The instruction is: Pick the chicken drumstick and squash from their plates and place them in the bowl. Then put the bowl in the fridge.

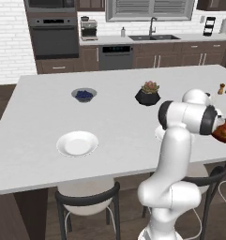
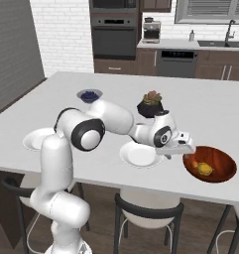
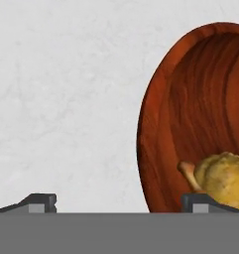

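Red-brown and shiny, the bowl (image 2: 210, 164) sits on the pale surface (image 2: 66, 94) near its front edge, just to the right of one white plate (image 2: 139, 155). Inside the bowl lie the yellow squash (image 2: 205, 169) and the chicken drumstick (image 3: 189, 173), touching each other. The pincer (image 3: 119, 203) hangs just above the left rim of the bowl. Its two dark tips stand wide apart, with the bowl's left rim between them. One tip (image 3: 200, 202) is over the bowl's inside beside the squash, and the other tip (image 3: 40, 202) is over the bare surface. The other white plate (image 1: 77, 143) sits far off to the left. A small grey bowl (image 1: 84, 95) with blue things in it and a black pot (image 1: 147, 96) with a plant stand farther back.
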Robot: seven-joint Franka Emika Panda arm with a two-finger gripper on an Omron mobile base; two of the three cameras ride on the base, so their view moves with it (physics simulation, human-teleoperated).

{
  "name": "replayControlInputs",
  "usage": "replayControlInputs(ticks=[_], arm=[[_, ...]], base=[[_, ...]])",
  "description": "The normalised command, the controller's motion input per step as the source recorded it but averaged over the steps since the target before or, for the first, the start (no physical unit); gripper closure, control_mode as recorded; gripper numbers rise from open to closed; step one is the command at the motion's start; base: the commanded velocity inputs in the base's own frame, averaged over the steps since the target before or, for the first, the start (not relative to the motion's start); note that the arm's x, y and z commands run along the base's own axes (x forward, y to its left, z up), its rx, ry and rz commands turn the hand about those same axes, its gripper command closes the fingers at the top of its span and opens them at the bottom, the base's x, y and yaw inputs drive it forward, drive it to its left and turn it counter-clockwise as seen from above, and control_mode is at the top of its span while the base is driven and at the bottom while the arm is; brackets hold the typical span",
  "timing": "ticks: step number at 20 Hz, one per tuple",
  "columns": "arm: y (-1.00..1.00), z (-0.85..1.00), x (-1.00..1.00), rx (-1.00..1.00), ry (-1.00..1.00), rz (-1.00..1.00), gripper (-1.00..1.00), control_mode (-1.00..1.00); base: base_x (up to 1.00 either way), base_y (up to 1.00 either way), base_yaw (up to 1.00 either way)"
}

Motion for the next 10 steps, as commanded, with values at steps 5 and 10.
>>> replayControlInputs(ticks=[5, 10], arm=[[-0.29, -0.01, 0.29, 0.0, 0.08, 0.03, -1.0, -1.0], [-0.18, -0.08, 0.1, 0.0, 0.09, 0.0, -1.0, -1.0]], base=[[0.0, 0.0, 0.0], [0.0, 0.0, 0.0]])
